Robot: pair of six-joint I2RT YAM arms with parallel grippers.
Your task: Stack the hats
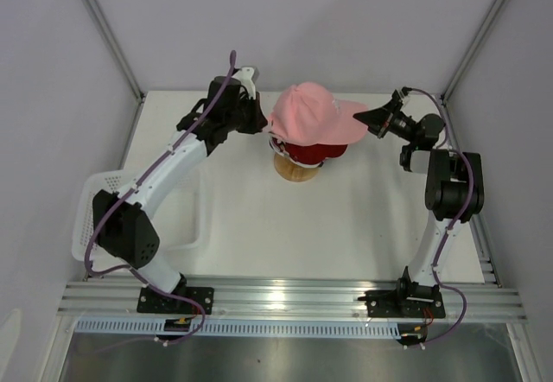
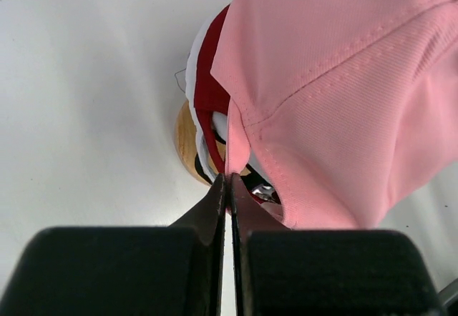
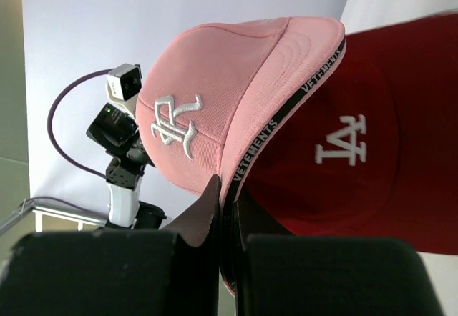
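Two hands are closed on the pink cap (image 1: 311,110): its rear edge is pinched by the left hand (image 2: 227,180), its brim by the right hand (image 3: 227,187). Between them, it is held over the red cap (image 1: 315,151) on the wooden stand (image 1: 296,171).

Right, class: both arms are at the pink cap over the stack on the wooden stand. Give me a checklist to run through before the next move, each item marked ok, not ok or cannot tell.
1. Left gripper shut on the rear edge of the pink cap: ok.
2. Right gripper shut on the pink cap's brim: ok.
3. Pink cap positioned over the red cap: ok, from above it covers most of it.
4. Pink cap seated fully down: not ok, the red cap's logo shows beneath the pink brim.
5. Wooden stand upright under the stack: cannot tell, the caps hide most of it.
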